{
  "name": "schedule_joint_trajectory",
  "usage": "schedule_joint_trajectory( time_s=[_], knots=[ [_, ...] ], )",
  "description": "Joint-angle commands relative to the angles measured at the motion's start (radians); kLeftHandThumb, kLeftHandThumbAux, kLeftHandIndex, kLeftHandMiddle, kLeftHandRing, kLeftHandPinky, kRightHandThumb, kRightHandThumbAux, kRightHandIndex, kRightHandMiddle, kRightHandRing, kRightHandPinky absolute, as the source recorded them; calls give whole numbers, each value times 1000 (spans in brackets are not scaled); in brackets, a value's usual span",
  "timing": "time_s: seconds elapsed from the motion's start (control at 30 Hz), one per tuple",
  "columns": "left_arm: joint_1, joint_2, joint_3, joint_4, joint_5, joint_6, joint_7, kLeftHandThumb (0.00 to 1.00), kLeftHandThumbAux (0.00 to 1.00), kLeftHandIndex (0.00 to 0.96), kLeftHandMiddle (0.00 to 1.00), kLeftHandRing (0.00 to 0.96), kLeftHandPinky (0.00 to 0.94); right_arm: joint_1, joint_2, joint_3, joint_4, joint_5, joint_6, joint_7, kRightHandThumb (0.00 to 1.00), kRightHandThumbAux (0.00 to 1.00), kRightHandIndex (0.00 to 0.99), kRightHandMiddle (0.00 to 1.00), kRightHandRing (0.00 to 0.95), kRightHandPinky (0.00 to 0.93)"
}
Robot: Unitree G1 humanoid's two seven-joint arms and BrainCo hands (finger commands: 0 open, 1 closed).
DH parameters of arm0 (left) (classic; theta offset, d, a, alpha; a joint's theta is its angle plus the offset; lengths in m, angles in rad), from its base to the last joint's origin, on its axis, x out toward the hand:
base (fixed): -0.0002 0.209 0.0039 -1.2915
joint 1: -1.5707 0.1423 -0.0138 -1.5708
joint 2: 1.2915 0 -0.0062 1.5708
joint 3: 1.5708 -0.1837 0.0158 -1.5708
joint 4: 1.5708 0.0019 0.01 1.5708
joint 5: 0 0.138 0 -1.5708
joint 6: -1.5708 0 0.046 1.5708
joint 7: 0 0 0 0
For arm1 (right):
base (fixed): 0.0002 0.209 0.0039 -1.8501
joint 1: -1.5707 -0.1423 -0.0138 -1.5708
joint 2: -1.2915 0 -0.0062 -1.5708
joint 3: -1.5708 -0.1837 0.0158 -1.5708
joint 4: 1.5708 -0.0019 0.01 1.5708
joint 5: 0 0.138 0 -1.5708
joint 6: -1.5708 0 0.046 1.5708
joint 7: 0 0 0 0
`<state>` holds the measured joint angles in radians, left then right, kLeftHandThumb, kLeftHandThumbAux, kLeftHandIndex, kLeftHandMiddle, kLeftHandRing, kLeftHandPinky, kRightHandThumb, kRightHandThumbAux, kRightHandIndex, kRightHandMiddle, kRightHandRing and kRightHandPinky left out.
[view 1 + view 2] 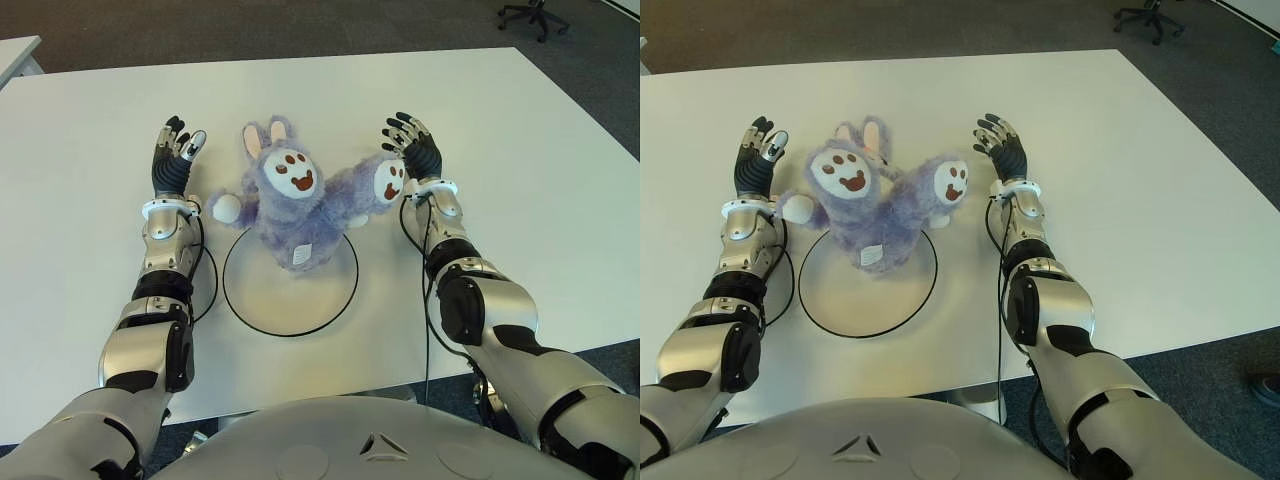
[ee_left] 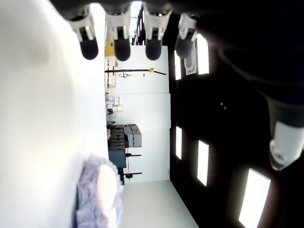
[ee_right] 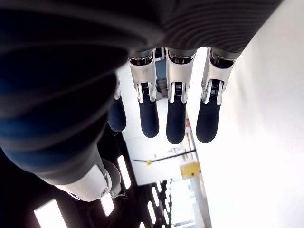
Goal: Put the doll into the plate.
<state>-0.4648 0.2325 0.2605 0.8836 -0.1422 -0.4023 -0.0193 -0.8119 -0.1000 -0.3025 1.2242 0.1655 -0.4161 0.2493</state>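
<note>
my left hand (image 1: 175, 158) and my right hand (image 1: 412, 147) are both held out over the white surface (image 1: 520, 160) with fingers spread wide and palms turned inward, holding nothing; i judge they flank the doll so as to close on it from both sides. the purple doll (image 1: 290, 205) sits between them, its lower body overlapping the far edge of the plate (image 1: 290, 285), a flat white disc with a dark rim, while its head and ears lean past the rim toward 12 o'clock. so it looks only partly in the plate. from my left hand the doll lies at about 3 o'clock, its white paw just beside my wrist. from my right hand it lies at about 9 o'clock, one raised foot close to my palm; i cannot tell if they touch.
</note>
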Motion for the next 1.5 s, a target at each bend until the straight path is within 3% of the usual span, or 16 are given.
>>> schedule_joint_trajectory(
  time_s=[0.03, 0.73, 1.5],
  knots=[
    [70, -49, -13, 76, 13, 58, 20, 1, 518, 0, 76, 67, 62, 49, 13, -4, 42, 4, 46, -5, 505, 753, 187, 228, 244, 300],
    [58, -45, -19, 83, 28, 104, 62, 26, 518, 0, 69, 77, 78, 46, 9, 1, 42, -1, 48, -5, 487, 765, 195, 212, 230, 292],
    [60, -47, -15, 89, 25, 100, 53, 27, 513, 0, 73, 87, 100, 45, 7, 1, 40, 2, 46, -4, 481, 777, 196, 218, 239, 298]
  ],
)
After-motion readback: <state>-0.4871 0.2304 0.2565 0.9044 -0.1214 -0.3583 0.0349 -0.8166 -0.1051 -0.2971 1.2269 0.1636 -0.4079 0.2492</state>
